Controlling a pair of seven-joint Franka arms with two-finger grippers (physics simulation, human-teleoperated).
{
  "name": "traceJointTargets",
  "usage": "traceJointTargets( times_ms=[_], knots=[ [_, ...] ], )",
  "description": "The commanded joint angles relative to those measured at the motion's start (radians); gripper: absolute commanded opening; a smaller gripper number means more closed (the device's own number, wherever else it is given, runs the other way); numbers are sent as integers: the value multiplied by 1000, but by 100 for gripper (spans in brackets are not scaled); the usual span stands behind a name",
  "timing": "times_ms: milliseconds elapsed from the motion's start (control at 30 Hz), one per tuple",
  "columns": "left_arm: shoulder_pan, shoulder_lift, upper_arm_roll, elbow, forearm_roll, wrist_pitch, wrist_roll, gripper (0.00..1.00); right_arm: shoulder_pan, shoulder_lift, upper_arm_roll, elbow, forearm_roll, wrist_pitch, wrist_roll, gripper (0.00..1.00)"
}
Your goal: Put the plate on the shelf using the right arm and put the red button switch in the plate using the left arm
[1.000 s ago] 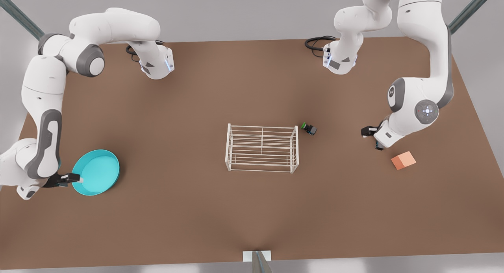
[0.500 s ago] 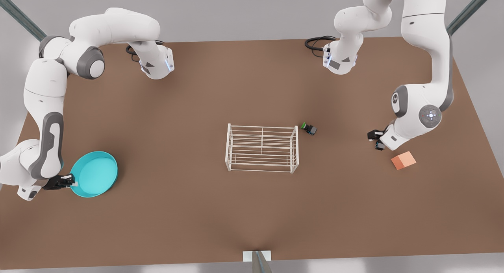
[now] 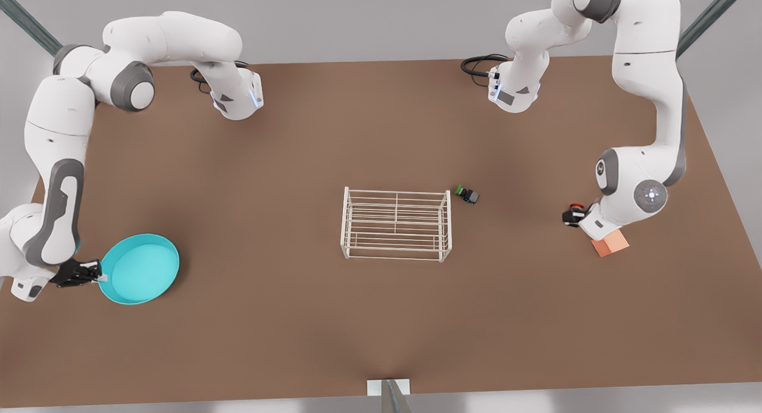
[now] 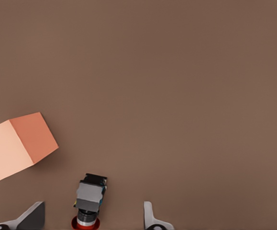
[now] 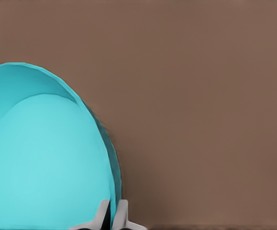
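Right gripper [image 3: 95,275]: at the front view's left edge of the table, its two pale fingers [image 5: 121,215] pinched on the raised rim of the round turquoise shallow plate [image 3: 140,269], one inside the wall and one outside.
Plate: near the table's left side in the front view, well apart from the rack, with bare board between them.
Left gripper [image 3: 572,215]: at the front view's right, low over the table, fingers [image 4: 150,218] spread wide with the tiny black block with a round red cap, the red button switch [image 4: 90,199], lying between them; no finger touches it in the left wrist view.
Orange cube [image 3: 611,244]: just beside the switch, partly under the left arm's wrist in the front view.
Shelf [image 3: 396,224]: low rectangular rack of thin white wire bars, mid-table, top bare, open board on all sides.
Green-capped switch [image 3: 468,194]: just off the rack's far right corner in the front view, not touching it.
Table [image 3: 309,139]: flat brown board, wide open room at its far half and near edge.
Surroundings: plain grey beyond the board, grey struts at the upper corners.
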Motion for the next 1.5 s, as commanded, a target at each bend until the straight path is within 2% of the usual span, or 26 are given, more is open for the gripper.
traceJointTargets(
  times_ms=[0, 200, 233, 433, 600, 867, 1100, 1467],
  knots=[
    [6, 4, 0, -24, 8, 83, 26, 100, 3, -32, 0, -11, -1, -83, -2, 14],
    [31, 31, 0, -44, 9, 108, 27, 100, 63, -173, 0, -40, -15, -228, 116, 15],
    [32, 31, 1, -73, 9, 158, 27, 100, 88, -202, -1, -50, -36, -238, 142, 14],
    [37, 38, 3, -108, 9, 195, 27, 100, 306, -297, -35, -54, -62, -317, 412, 15],
    [57, 49, 6, -131, 46, 255, 29, 100, 505, -333, -102, -54, -59, -333, 613, 15],
    [75, 89, 6, -123, 60, 289, 30, 100, 698, -457, -109, -48, -65, -439, 958, 16],
    [83, 115, 6, -134, 61, 320, 30, 100, 896, -451, -101, -19, -65, -426, 1337, 17],
    [83, 118, 6, -148, 61, 343, 30, 100, 1083, -353, -95, 88, -65, -342, 1764, 17]
  ],
)
